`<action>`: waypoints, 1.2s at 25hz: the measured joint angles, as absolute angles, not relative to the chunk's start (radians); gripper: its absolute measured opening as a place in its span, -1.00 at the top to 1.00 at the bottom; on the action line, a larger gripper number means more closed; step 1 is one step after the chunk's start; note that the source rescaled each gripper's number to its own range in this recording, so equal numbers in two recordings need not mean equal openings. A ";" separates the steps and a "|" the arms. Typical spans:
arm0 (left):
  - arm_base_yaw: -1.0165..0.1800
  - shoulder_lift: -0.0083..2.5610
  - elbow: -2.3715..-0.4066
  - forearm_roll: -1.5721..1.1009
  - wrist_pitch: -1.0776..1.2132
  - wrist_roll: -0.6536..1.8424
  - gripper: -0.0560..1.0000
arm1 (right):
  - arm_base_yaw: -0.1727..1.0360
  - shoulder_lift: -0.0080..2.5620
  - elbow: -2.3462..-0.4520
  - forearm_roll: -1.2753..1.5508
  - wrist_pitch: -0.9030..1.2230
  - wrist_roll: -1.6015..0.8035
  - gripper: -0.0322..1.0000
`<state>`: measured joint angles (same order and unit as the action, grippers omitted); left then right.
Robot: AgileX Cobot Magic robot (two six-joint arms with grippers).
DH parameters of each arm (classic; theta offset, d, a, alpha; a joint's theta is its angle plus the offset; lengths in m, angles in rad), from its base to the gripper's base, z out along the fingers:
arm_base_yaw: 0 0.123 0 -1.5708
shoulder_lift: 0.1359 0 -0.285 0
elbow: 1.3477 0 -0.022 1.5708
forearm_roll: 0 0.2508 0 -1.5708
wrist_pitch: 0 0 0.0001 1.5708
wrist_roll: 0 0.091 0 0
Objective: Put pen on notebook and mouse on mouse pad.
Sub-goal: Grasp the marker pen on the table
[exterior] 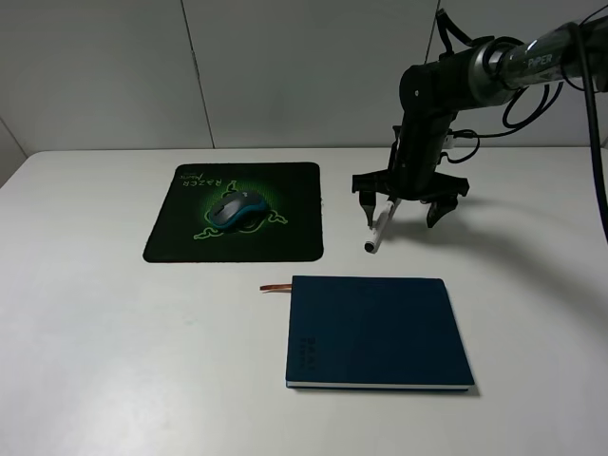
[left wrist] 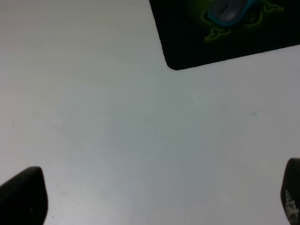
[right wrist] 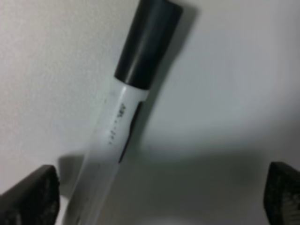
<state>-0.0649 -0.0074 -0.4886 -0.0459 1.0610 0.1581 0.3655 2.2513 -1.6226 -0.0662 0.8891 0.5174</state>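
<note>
The mouse pad (exterior: 285, 237), a black mat with rounded corners and a bright green snake logo, lies flat. The mouse (exterior: 237, 209), grey on top with teal-blue sides, sits on the pad's middle, over the logo. The pen (exterior: 380, 226), white with a black cap, lies aslant near the pad's right edge, off the pad. The notebook (exterior: 375, 331), dark navy-teal and closed with its reddish-brown ribbon sticking out, lies beyond the pad's near right corner, apart from it.

White table (exterior: 95, 361) bears mouse pad (exterior: 180, 242), notebook (exterior: 380, 332), seemingly the pen (exterior: 380, 228).
</note>
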 joint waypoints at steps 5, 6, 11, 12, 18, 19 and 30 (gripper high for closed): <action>-0.065 -0.007 -0.489 -0.046 1.061 0.158 -1.00 | 0.366 2.251 -1.623 -0.066 0.890 0.517 -0.61; -0.065 -0.007 -0.489 -0.046 1.061 0.158 -1.00 | 0.366 2.251 -1.623 -0.066 0.891 0.517 -0.55; -0.065 -0.007 -0.489 -0.048 1.061 0.158 -1.00 | 0.366 2.251 -1.623 -0.066 0.892 0.517 -0.22; -0.065 -0.007 -0.489 -0.048 1.061 0.158 -1.00 | 0.366 2.251 -1.623 -0.066 0.892 0.517 -0.16; -0.065 -0.007 -0.489 -0.048 1.061 0.158 -1.00 | 0.366 2.251 -1.623 -0.066 0.897 0.517 0.48; -0.065 -0.007 -0.489 -0.048 1.061 0.158 -1.00 | 0.366 2.251 -1.623 -0.066 0.897 0.517 0.57; -0.065 -0.007 -0.489 -0.048 1.061 0.158 -1.00 | 0.366 2.251 -1.623 -0.066 0.901 0.517 0.93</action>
